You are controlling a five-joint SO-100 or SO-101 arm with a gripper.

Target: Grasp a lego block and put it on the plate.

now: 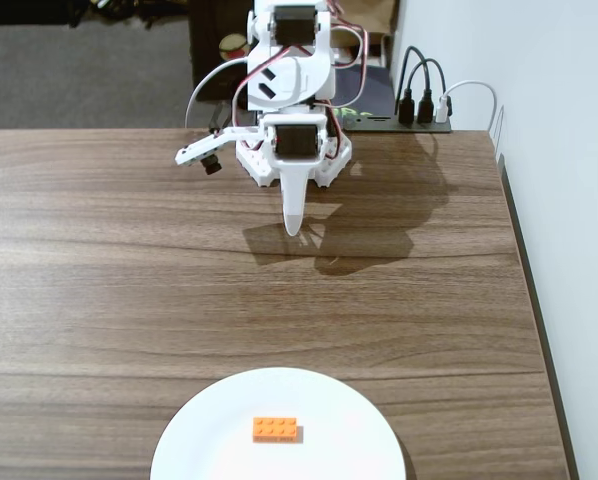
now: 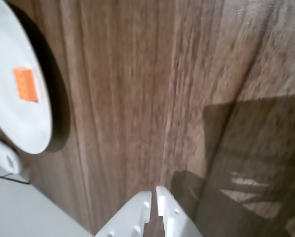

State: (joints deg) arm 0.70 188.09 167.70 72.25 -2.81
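The small orange lego block (image 1: pixel 276 429) lies on the large white plate (image 1: pixel 219 420) at the table's near edge in the fixed view. In the wrist view the block (image 2: pixel 25 84) sits on the plate (image 2: pixel 14 123) at the far left. My white gripper (image 1: pixel 293 226) hangs near the arm's base at the far side of the table, well away from the plate. In the wrist view the gripper (image 2: pixel 154 192) enters from the bottom edge with its two fingers nearly touching and nothing between them.
The wooden table (image 1: pixel 99 280) ends at a white wall on the right. A black power strip with plugs (image 1: pixel 419 108) sits behind the arm's base (image 1: pixel 294 160). The arm casts a shadow (image 1: pixel 369 230) on the table to its right.
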